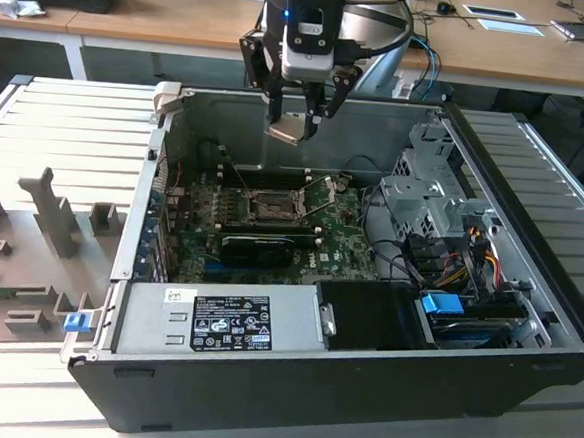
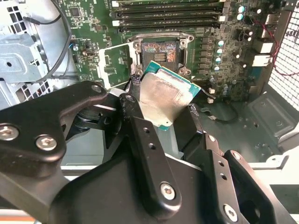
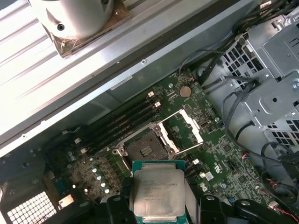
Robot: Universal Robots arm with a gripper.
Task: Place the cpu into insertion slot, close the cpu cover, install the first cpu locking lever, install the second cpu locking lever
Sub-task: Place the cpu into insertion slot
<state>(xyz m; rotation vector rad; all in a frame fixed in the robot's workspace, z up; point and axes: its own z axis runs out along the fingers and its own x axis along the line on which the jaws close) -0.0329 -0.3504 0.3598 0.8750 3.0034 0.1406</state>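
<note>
**CPU carried over the socket; no step complete.**
The hand (image 1: 298, 120) grips the cpu (image 3: 156, 193) by its edges above the motherboard (image 1: 342, 255). The insertion slot (image 3: 142, 147) is empty and the cpu cover (image 3: 192, 125) is raised, so all four steps remain.

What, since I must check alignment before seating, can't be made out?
Underside of the cpu: faces away in both wrist views.
Rim of the insertion slot: partly behind the cpu, second wrist view.
Its pins: too small in the exterior view.
Clamped cpu edges: under the gripper in both wrist views.
</note>
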